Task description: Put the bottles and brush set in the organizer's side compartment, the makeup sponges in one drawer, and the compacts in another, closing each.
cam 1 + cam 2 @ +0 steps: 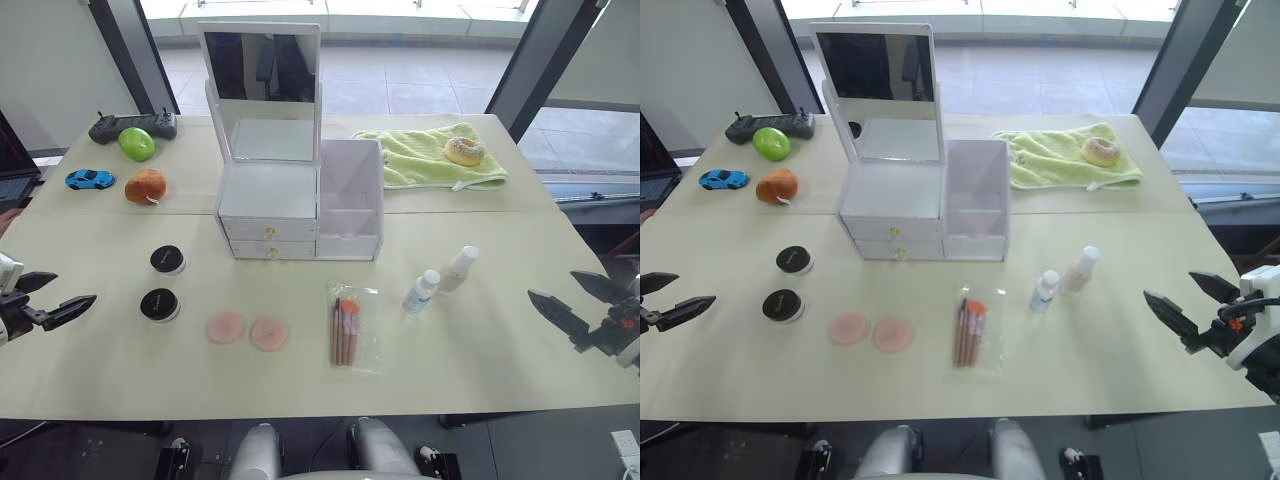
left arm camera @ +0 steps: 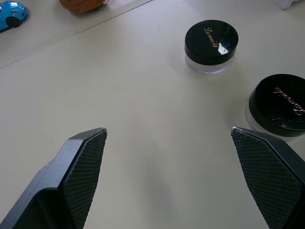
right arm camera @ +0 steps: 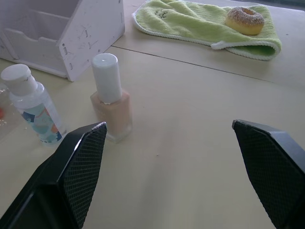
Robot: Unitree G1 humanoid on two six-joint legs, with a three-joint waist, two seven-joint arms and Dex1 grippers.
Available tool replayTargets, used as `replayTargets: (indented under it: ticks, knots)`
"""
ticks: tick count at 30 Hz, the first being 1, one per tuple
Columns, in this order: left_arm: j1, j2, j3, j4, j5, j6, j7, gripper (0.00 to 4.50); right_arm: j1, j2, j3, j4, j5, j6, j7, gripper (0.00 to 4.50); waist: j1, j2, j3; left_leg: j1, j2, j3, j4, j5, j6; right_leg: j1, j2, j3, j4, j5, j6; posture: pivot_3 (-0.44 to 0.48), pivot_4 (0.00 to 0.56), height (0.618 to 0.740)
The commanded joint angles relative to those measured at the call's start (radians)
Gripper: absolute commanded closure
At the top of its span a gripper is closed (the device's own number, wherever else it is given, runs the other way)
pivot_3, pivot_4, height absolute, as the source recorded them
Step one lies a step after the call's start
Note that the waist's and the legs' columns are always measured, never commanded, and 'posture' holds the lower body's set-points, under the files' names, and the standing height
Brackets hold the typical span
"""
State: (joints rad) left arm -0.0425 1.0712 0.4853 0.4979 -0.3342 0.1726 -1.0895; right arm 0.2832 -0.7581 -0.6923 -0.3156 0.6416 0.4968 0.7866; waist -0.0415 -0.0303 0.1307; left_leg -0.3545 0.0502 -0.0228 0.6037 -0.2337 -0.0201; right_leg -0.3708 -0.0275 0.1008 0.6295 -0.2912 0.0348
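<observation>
The organizer [image 1: 290, 215] stands at upper centre of the head views on the table [image 1: 480, 340], mirror [image 1: 262, 66] upright, both gold-knobbed drawers [image 1: 268, 240] shut, and the side compartment [image 1: 350, 205] adjoining them on the right side of the frame. Two bottles stand upright right of centre: the clear bottle [image 1: 421, 291] with a blue label, and just beside it the beige bottle [image 1: 458, 268], both below and to the right of the compartment and apart from it. The brush set [image 1: 345, 328] lies flat in its clear sleeve at lower centre. Two sponges [image 1: 248, 330] lie side by side to its left. Two compacts [image 1: 164, 283] sit further left, one above the other in the frame, lids on. The left gripper [image 1: 52, 298] hovers at the left edge, jaws spread wide and empty; its wrist view shows both compacts beyond the fingers [image 2: 81, 171]. The right gripper [image 1: 580, 303] hovers at the right edge, also spread wide and holding nothing; its wrist view shows both bottles near the compartment wall. At the upper right lies a green towel [image 1: 420, 160] carrying a doughnut [image 1: 465, 151]. At the upper left are a controller [image 1: 112, 127], a green ball [image 1: 137, 144], a toy car [image 1: 90, 179] and an orange plush [image 1: 146, 186].
</observation>
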Motion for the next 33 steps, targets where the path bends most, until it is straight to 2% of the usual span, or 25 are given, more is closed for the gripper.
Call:
replayTargets:
  ticks: [1,8,11,14,17,19,23,29,33]
  knots:
    - [-0.026,0.015,0.008,0.040,0.017,-0.046,0.013,0.00,-0.009,-0.016,-0.020,-0.009,0.008,0.003,0.005,0.03,0.000,0.000,0.000,0.000,0.000,0.000,0.000,0.000,0.000,0.000,0.000,0.000,0.000,0.000,0.000,0.000,0.150,0.740]
    - [-0.107,0.015,-0.021,0.179,0.031,-0.132,-0.013,0.00,-0.007,-0.017,-0.021,-0.011,0.011,0.006,0.005,0.03,0.000,0.000,0.000,0.000,0.000,0.000,0.000,0.000,0.000,0.000,0.000,0.000,0.000,0.000,0.000,0.000,0.150,0.740]
    - [-0.128,0.002,-0.043,0.144,0.018,-0.137,-0.032,0.00,0.014,-0.026,-0.012,-0.048,0.015,0.036,0.006,0.03,0.002,0.000,0.000,0.000,0.000,0.000,0.000,0.000,0.000,0.000,0.000,-0.001,0.000,0.000,0.000,0.000,0.150,0.740]
    - [-0.100,-0.048,-0.072,-0.064,-0.034,-0.065,-0.052,0.00,0.022,-0.029,-0.006,-0.105,0.041,0.091,-0.013,0.03,0.004,0.000,0.000,0.000,0.000,0.000,0.000,0.000,0.000,0.000,0.000,-0.001,0.000,0.000,0.000,0.000,0.150,0.740]
    - [-0.054,-0.116,-0.141,-0.363,-0.109,0.063,-0.054,0.00,0.024,-0.023,0.007,-0.163,0.053,0.146,-0.046,0.03,0.005,0.000,-0.001,-0.002,0.000,0.000,0.001,0.000,0.000,0.001,-0.001,0.000,0.000,0.000,0.000,0.000,0.150,0.740]
    - [-0.024,-0.140,-0.187,-0.515,-0.145,0.131,-0.058,0.00,0.023,-0.012,0.020,-0.194,0.058,0.174,-0.072,0.03,0.004,0.000,-0.001,-0.007,0.000,0.000,0.001,0.000,0.000,0.002,-0.001,0.000,0.000,0.000,0.000,0.000,0.150,0.740]
    - [-0.006,-0.162,-0.273,-0.770,-0.237,0.262,-0.060,0.00,0.007,0.028,0.067,-0.243,0.042,0.205,-0.159,0.03,-0.003,0.000,-0.001,-0.008,0.001,-0.002,0.002,0.000,0.000,0.001,0.002,0.000,0.000,0.000,0.000,0.000,0.150,0.740]
    - [-0.077,-0.172,-0.309,-0.921,-0.339,0.391,-0.020,0.00,-0.099,0.102,0.108,-0.278,0.070,0.253,-0.310,0.03,-0.002,0.007,0.000,-0.008,-0.001,-0.002,0.004,0.000,0.000,0.001,0.002,0.000,0.000,0.000,0.001,0.000,0.150,0.740]
    - [-0.136,-0.185,-0.356,-0.951,-0.314,0.394,0.005,0.00,-0.163,0.121,0.151,-0.282,0.073,0.280,-0.369,0.03,-0.001,0.007,0.000,-0.009,-0.001,-0.002,0.004,0.000,0.000,0.002,0.003,0.000,0.000,0.000,0.001,0.000,0.150,0.740]
